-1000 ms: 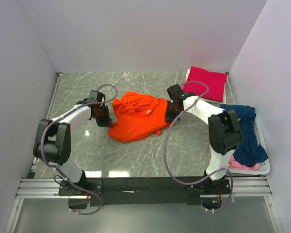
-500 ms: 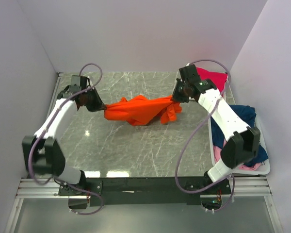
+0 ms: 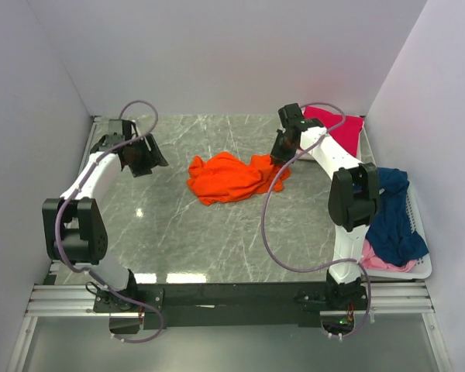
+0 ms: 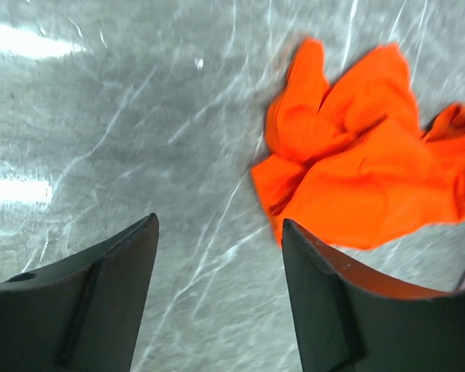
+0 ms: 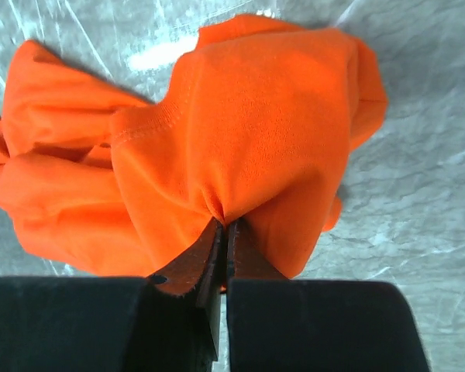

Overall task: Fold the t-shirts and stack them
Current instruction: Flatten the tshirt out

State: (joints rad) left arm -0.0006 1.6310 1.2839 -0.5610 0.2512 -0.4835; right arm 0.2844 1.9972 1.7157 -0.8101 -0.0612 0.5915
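So, four tees total. Left gripper [image 3: 145, 159] hovers with jaws apart and nothing in them, well left of the one orange tee [image 3: 231, 177] crumpled mid-table. Right gripper [image 3: 281, 157] is pinched tight on that tee's right edge. One magenta tee [image 3: 342, 128] lies folded in the far right corner. One navy tee [image 3: 391, 221] and one pale pink tee [image 3: 378, 263] are in the single white basket [image 3: 418, 271].

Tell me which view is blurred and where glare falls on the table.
Left wrist view: the orange t-shirt looks smeared and soft, and bright glare streaks the table at the left edge. Right wrist view: the cloth is sharp, its knit visible. Top external view: sharp, with small glare patches near the front edge.
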